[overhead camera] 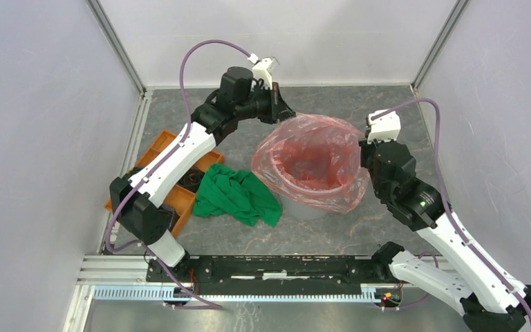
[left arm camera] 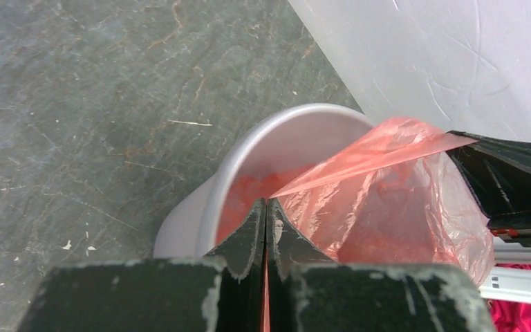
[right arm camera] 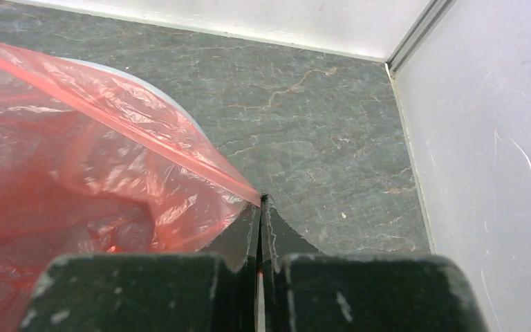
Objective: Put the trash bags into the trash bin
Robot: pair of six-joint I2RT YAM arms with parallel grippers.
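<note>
One grey worktop (overhead camera: pixel 332 235) carried everything and spread out beyond both sets of fingers. Over it, the bag (overhead camera: pixel 311 149) hung stretched between the two sets, its mouth open, its film lining the bin and spilling over the rim on the side nearer the right fingers. The bin (left arm camera: pixel 280 121) stood upright under the bag, just ahead of the left fingers and between the two pairs. A green cloth (overhead camera: pixel 238 194) lay crumpled on the worktop beside the bin, well apart from the right fingers. An orange tray (overhead camera: pixel 182 200) sat further out on that same side, partly under the left arm. The left fingers (left arm camera: pixel 257 214) were pressed together on a fold of the bag's edge at the bin's far rim. The right fingers (right arm camera: pixel 252 225) were likewise together, clamped on the bag's edge at the opposite side, the film pulled taut from their tips.
</note>
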